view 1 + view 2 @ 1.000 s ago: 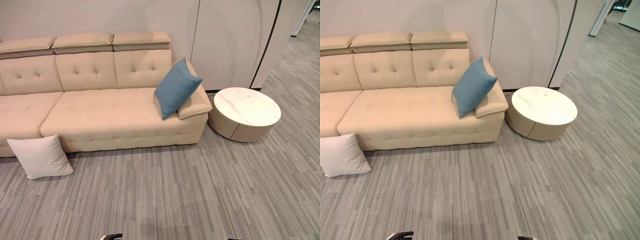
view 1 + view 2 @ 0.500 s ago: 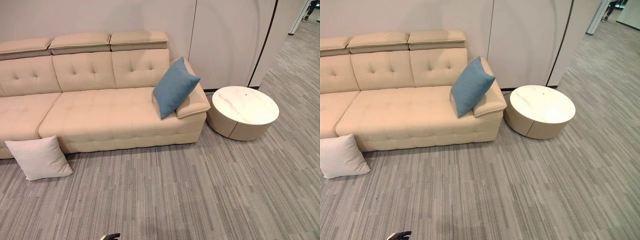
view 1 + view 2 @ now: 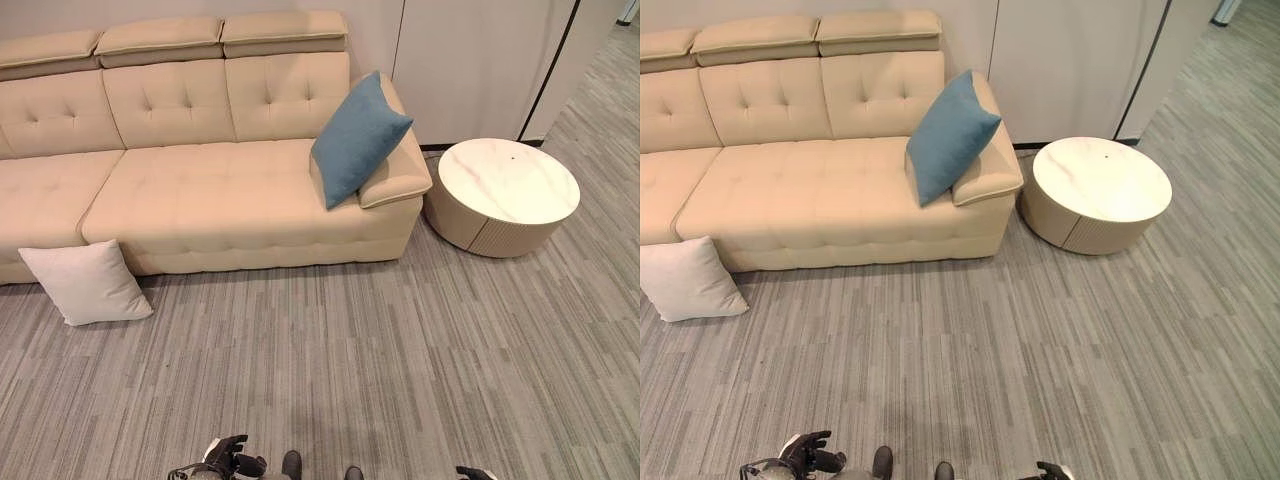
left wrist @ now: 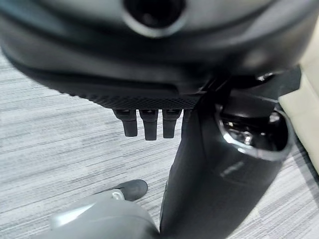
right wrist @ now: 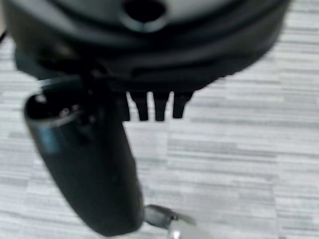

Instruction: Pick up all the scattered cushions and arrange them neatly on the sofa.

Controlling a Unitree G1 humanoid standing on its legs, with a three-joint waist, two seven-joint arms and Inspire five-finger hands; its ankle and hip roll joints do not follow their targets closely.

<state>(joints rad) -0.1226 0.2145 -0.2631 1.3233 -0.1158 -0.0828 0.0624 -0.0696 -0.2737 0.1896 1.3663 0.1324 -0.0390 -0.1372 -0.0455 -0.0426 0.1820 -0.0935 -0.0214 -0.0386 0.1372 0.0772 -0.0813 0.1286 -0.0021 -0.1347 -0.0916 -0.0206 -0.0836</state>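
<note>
Both hands now poke further into the bottom of the head views than they did a moment ago, and the whole picture has tipped down, so the camera moved, not the sofa or cushions. On the left hand [image 3: 228, 458] the fingers [image 4: 151, 128] hang loose and fairly straight, with nothing in them. On the right hand [image 3: 474, 473] the fingers [image 5: 159, 110] also hang down loose and hold nothing. Under both hands is the grey striped carpet [image 3: 380, 350]. Far ahead of the left fingers and off to their left, a white cushion [image 3: 87, 283] sits on the carpet, leaning against the front of the sofa [image 3: 220, 205]. Well beyond both sets of fingers, a blue cushion [image 3: 358, 139] stands tilted on the sofa seat, resting against the armrest [image 3: 398, 175] at the sofa's right end. Just to the right of that armrest, far ahead of the right fingers, is a low round side table with a white marble tabletop [image 3: 508, 181]. Behind the sofa is a pale wall [image 3: 470, 60].
</note>
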